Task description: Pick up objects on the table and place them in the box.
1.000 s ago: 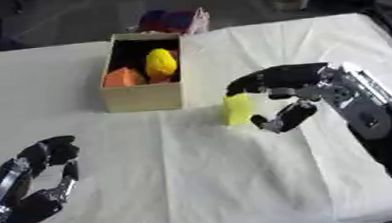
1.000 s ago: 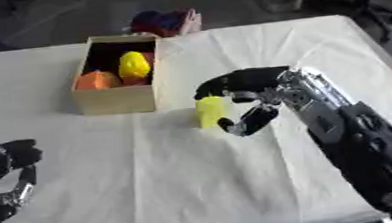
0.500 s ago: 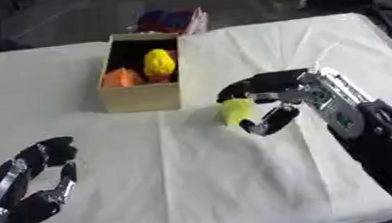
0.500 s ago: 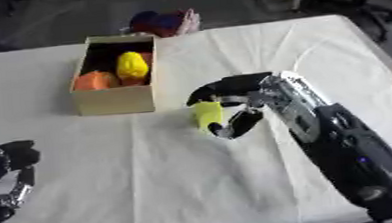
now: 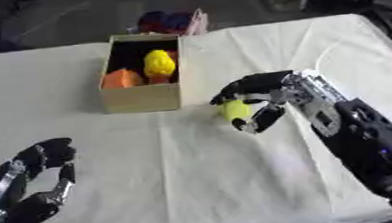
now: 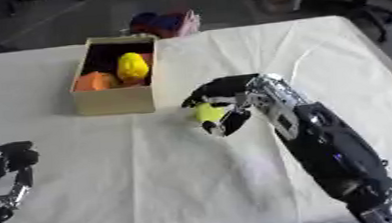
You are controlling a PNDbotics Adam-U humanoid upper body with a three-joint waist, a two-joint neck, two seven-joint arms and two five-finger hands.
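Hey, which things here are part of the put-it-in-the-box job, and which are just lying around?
Part of the job:
- yellow-green object, with the right hand open round it
- cardboard box
- yellow item and orange item already in the box

Just lying about:
- red and blue bundle past the table's far edge
- left hand, idle at lower left
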